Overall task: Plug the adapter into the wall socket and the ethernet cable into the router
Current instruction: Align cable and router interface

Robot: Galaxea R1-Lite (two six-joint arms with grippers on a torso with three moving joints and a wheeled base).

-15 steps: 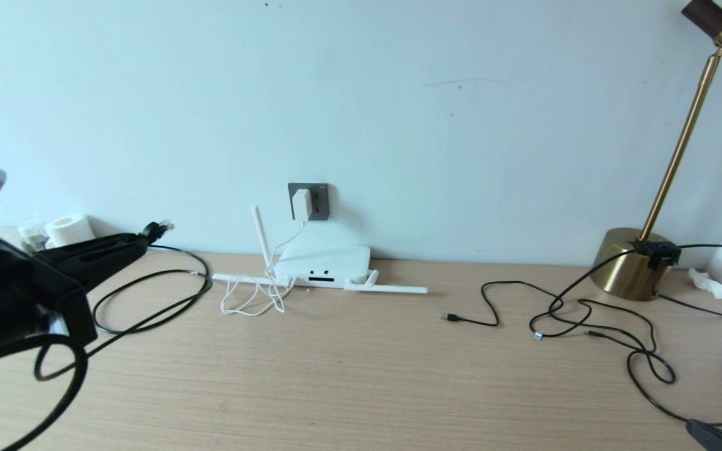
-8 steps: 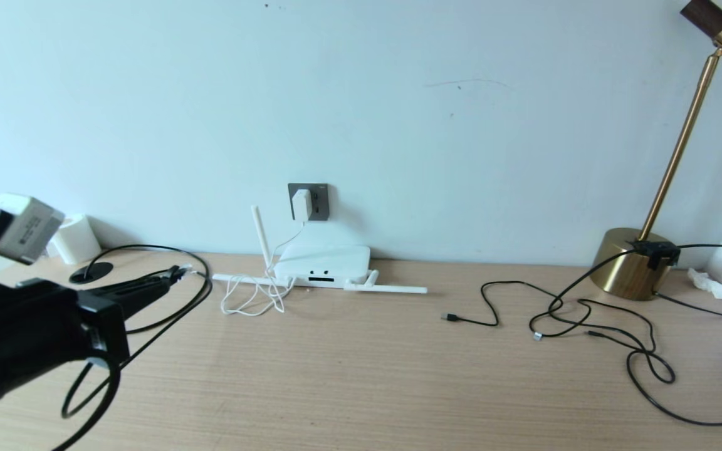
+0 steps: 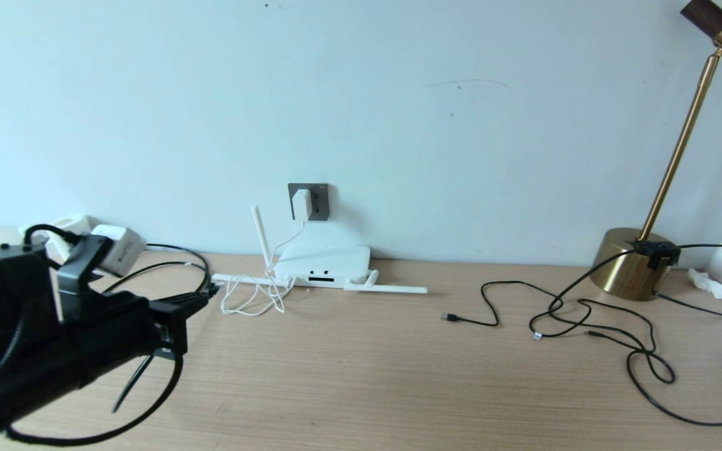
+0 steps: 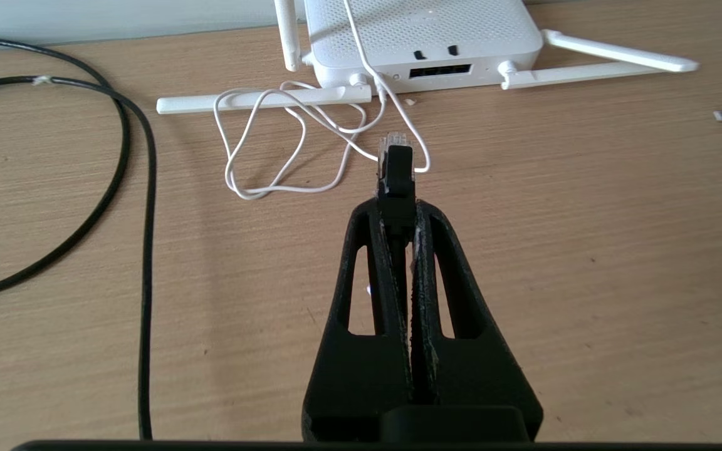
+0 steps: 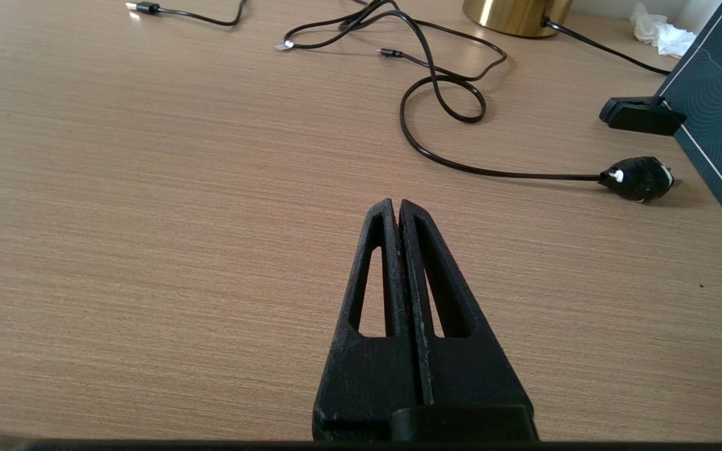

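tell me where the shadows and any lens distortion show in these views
Head view: the brass lamp stem leans, probably wide-angle distortion, and the pale wall is evenly lit. Left wrist view: a soft shadow lies on the wooden desk beside the shut left end effector. Right wrist view: even light, faint shadows.

A: What do you see at the far right of the light wooden desk (image 3: pixel 367 388)?

B: You have a tall brass lamp with a round base (image 3: pixel 629 263), thin black cords in loose loops (image 3: pixel 593 326), and a crumpled white tissue (image 3: pixel 715 287) beside it.

A: And left?

B: A white paper roll (image 3: pixel 69 224) against the pale blue wall (image 3: pixel 398 94).
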